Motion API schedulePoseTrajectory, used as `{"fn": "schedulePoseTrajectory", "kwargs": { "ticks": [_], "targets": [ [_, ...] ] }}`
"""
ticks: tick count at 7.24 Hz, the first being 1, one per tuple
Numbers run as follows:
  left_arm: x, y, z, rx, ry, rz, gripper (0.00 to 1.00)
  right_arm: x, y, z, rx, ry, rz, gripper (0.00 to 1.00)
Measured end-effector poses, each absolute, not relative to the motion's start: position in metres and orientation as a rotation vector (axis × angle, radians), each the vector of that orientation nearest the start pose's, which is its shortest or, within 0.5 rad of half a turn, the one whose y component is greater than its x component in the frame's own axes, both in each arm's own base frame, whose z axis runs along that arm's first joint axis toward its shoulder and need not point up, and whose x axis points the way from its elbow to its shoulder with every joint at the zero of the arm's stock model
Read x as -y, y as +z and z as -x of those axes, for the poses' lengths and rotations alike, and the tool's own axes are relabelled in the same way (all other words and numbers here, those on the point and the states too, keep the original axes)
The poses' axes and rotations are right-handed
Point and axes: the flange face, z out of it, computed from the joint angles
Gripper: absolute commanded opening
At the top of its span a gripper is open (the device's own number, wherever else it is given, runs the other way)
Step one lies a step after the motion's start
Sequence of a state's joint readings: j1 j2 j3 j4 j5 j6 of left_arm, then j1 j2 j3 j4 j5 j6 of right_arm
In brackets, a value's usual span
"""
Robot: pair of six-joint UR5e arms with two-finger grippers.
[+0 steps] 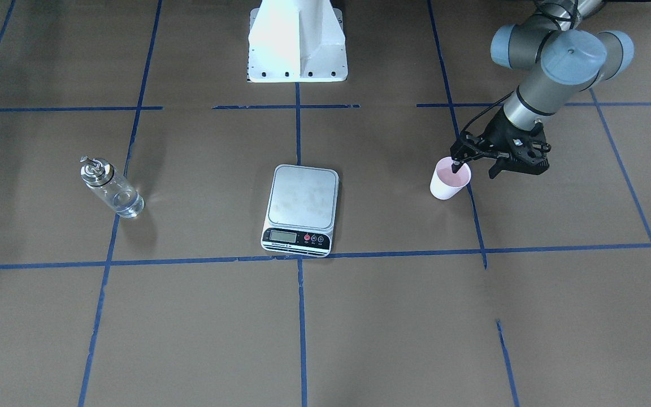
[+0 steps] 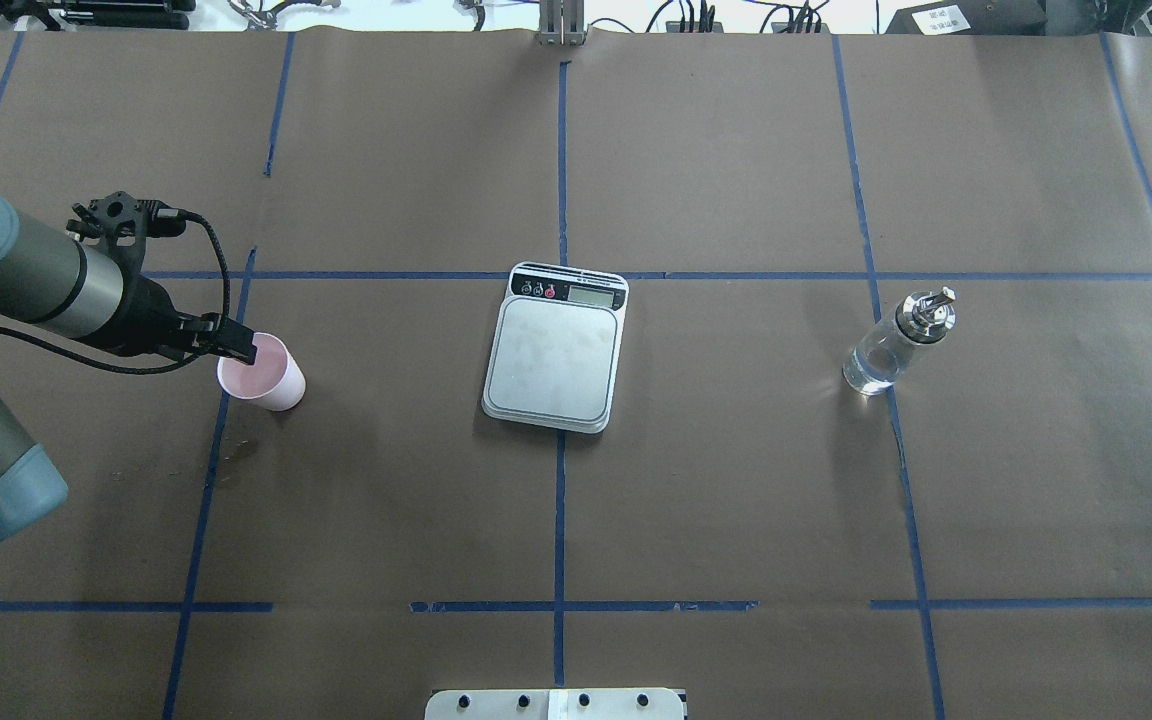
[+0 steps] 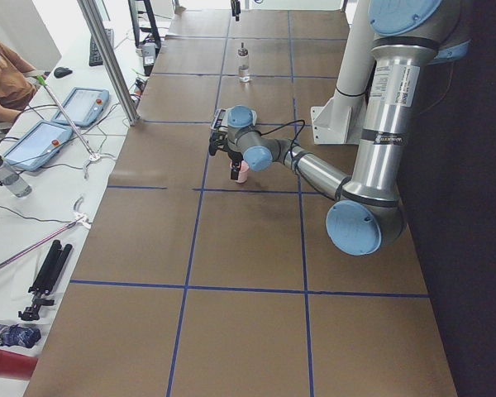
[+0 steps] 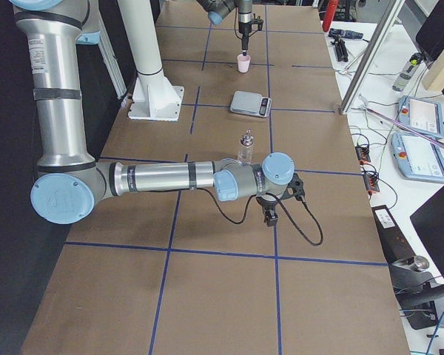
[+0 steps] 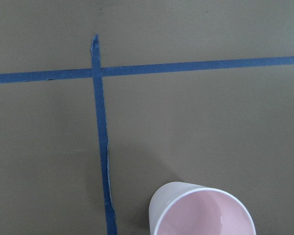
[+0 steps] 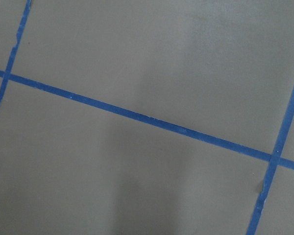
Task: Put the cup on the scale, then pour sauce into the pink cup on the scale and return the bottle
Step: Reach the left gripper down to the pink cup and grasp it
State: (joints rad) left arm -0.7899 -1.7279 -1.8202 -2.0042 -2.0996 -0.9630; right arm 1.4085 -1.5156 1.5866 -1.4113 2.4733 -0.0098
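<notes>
The pink cup (image 1: 448, 181) (image 2: 264, 374) stands upright on the table, on my left side, apart from the scale (image 1: 302, 200) (image 2: 554, 352) at the centre. My left gripper (image 1: 474, 169) (image 2: 233, 346) is open at the cup's rim, one finger dipping inside and the other outside the wall. The left wrist view shows the cup (image 5: 202, 209) at its bottom edge, with no fingers in sight. The glass bottle (image 1: 112, 187) (image 2: 894, 342) of clear sauce stands on my right side. Beyond the bottle my right gripper (image 4: 269, 212) hangs over bare table; it is open.
The white robot pedestal (image 1: 297, 42) stands behind the scale. Blue tape lines (image 6: 147, 119) cross the brown table cover. Tablets (image 4: 419, 117) and cables lie along the operators' edge, where a person (image 3: 0, 74) sits.
</notes>
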Motion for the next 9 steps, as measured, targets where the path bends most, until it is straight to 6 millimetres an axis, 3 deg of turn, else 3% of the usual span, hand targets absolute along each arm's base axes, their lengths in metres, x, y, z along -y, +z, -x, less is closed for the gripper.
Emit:
{"fn": "schedulePoseTrajectory", "kwargs": {
  "ticks": [3,4,5,7,8,9],
  "targets": [
    [0.452,0.416,-0.342,-0.938,0.063,-0.132,0.82,0.528,0.596,0.031,0.914,-0.263,-0.145,1.00],
    [0.451,0.419,-0.345,-0.935,0.066,-0.126,0.75,0.528,0.596,0.031,0.914,-0.262,-0.145,1.00],
    [0.452,0.422,-0.348,-0.931,0.067,-0.121,0.62,0.528,0.596,0.031,0.914,-0.262,-0.145,1.00],
    [0.455,0.426,-0.352,-0.926,0.067,-0.115,0.18,0.528,0.596,0.031,0.915,-0.262,-0.145,1.00],
    [0.455,0.427,-0.352,-0.926,0.067,-0.113,0.00,0.527,0.596,0.031,0.916,-0.262,-0.145,1.00],
    [0.456,0.426,-0.353,-0.927,0.068,-0.113,0.00,0.527,0.596,0.031,0.915,-0.262,-0.146,1.00]
  ]
}}
